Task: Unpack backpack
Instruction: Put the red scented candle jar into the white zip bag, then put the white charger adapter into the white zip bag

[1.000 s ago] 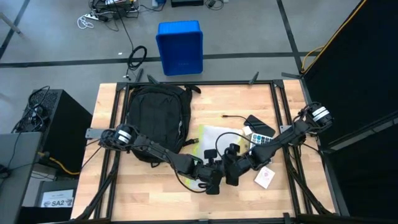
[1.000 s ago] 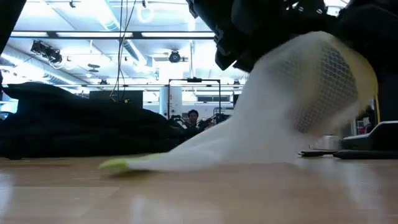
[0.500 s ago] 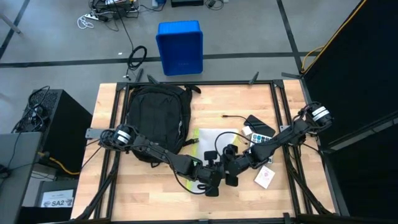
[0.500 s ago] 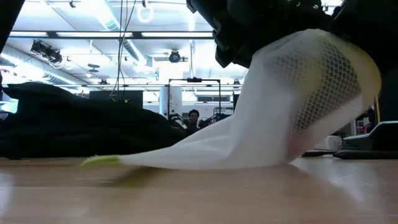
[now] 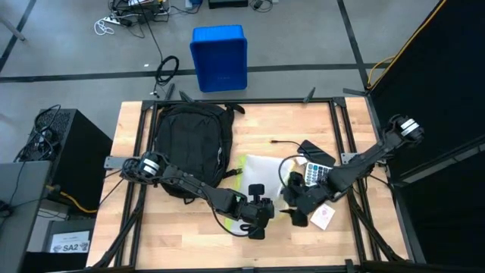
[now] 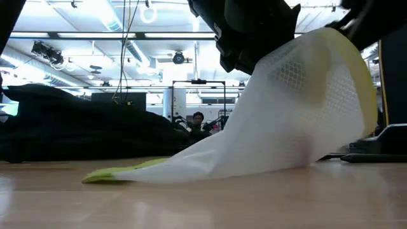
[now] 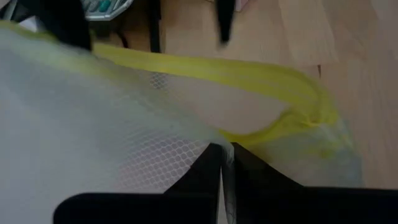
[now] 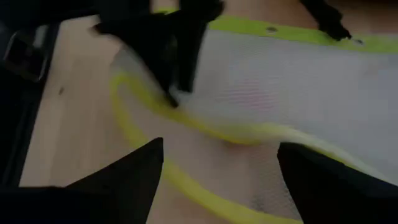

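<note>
Backpack (image 5: 189, 148): black, lying flat on the wooden table (image 5: 182, 243), at the far left corner, its straps toward the far edge; well apart from both grippers.
Mesh pouch (image 5: 261, 171): white netting with a yellow-green border, near the middle of the table, just right of the backpack; in the low view (image 6: 286, 121) one end is lifted high while the other end trails down onto the wood.
Left gripper (image 5: 258, 216): near the front edge, about midway along it; fingers (image 7: 208, 165) pressed together, pinching the edge of the mesh pouch, as its wrist view shows.
Right gripper (image 5: 297, 212): just right of the left gripper, toward the front edge; fingers (image 8: 140, 168) spread wide, with the pouch's yellow border lying in front of them and nothing between them.
Calculator (image 5: 318, 173): right of the pouch, partly under the right arm.
Small card (image 5: 322, 218): white with red marks, near the front right part of the table, just beside the right gripper.
Thin cable (image 5: 284, 142): on the wood beyond the pouch, toward the far edge.
Blue bin (image 5: 219, 57): on the floor past the far edge of the table.
Person (image 6: 198, 119): seen far off in the room behind, low view only.
</note>
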